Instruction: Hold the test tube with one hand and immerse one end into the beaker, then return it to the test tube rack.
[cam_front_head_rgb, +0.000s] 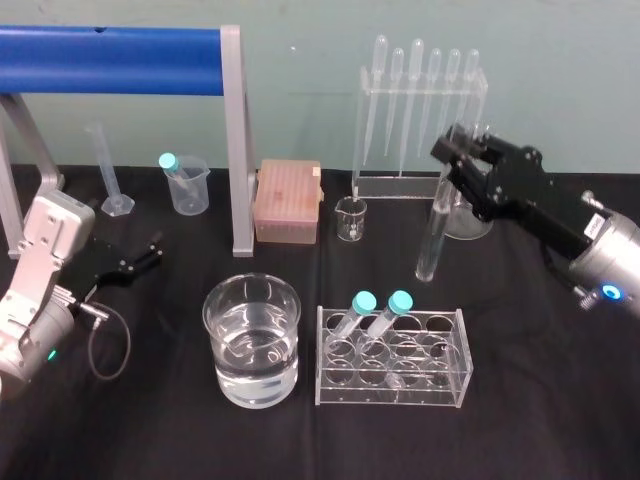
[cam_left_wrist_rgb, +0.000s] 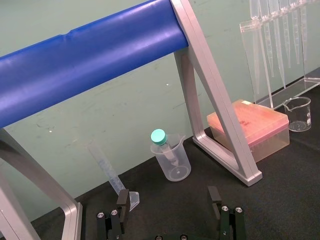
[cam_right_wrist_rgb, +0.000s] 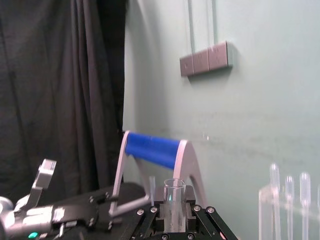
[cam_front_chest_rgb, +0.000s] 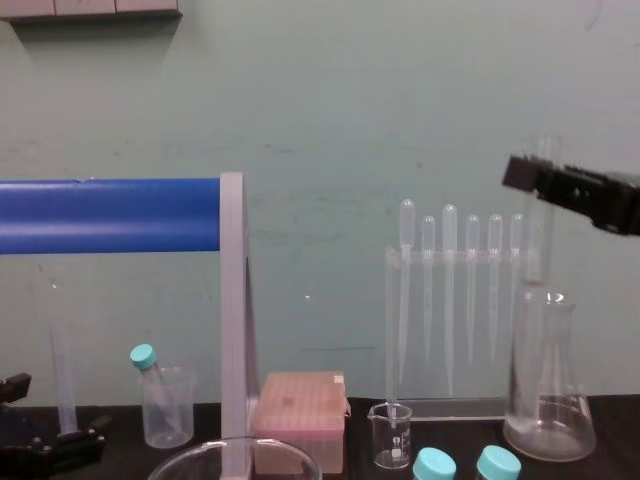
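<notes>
The blue padded bar on its grey metal frame (cam_front_head_rgb: 150, 60) stood at the back left of the black table. Near it, your left gripper (cam_front_head_rgb: 140, 255) rested low on the left side, its fingers (cam_left_wrist_rgb: 122, 200) spread apart around nothing. Front and centre sat the wide clear glass beaker (cam_front_head_rgb: 252, 340), partly filled with water, and just to its right the clear plastic test tube rack (cam_front_head_rgb: 400, 392), which carried two teal-capped tubes (cam_front_head_rgb: 365, 305). Your right gripper (cam_front_head_rgb: 455, 155) was clamped on the top of the long, slim, clear glass test tube (cam_front_head_rgb: 432, 235). You held it upright in the air behind the rack.
</notes>
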